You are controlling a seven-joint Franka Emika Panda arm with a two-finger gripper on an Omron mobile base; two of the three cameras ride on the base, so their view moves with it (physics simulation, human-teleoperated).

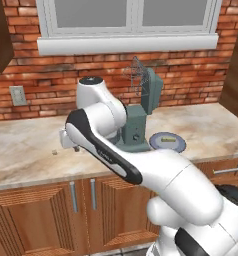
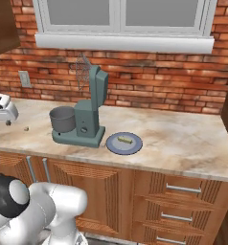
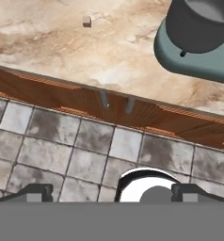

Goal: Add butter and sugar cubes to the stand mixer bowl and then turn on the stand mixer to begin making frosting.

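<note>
The teal-green stand mixer (image 2: 89, 117) stands on the counter with its head tilted up and the wire whisk (image 2: 82, 72) raised. Its dark grey bowl (image 2: 62, 118) sits on the mixer base, also at the upper right of the hand view (image 3: 203, 21). A stick of butter (image 2: 124, 139) lies on a blue-grey plate (image 2: 112, 143) right of the mixer. One small sugar cube (image 2: 26, 128) lies on the counter left of the bowl, and shows in the hand view (image 3: 87, 21). My gripper (image 3: 112, 192) hangs open and empty above the counter's front edge, left of the mixer (image 2: 5, 119).
A brick wall with a window runs behind the counter (image 2: 183, 139). A wall socket (image 2: 24, 78) sits at the left. Wooden cabinet doors and drawers (image 2: 178, 191) lie below, with tiled floor (image 3: 62, 141) in front. My own arm hides the bowl in the left base view.
</note>
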